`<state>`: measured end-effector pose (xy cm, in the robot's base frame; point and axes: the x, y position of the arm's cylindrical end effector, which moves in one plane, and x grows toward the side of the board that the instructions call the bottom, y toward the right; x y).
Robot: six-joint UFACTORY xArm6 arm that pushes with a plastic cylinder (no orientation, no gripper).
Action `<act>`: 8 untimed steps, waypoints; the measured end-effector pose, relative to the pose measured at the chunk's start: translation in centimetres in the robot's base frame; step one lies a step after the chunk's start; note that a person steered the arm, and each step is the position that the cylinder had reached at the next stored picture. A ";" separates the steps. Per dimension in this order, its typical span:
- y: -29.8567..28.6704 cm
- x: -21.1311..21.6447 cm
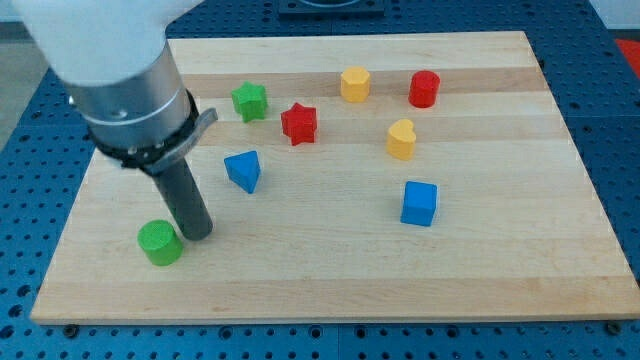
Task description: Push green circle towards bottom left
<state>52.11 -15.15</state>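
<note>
So the green circle (160, 243) is sitting near the desk's (500, 270) bottom left corner, and my tip (197, 234) is right up against its right side — looks like touching, or as good as. There's no end effector to speak of, just the bare rod, so nothing is clamped or let go. Everything else is well apart from it: a blue triangle (243, 170) mid-left, a green star (250, 101) and red star (298, 123) further up, a yellow hexagon-ish block (354, 84) and red cylinder (424, 89) near the top edge, then a yellow heart (401, 140) and blue cube (419, 203) toward the right.

Upright green circle (160, 242), board's bottom-left
</note>
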 end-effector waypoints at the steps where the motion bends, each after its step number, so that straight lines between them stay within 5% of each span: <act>1: -1.4 -0.6; 5: 0.8 5.6; 8: -4.5 5.3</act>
<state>57.38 -19.66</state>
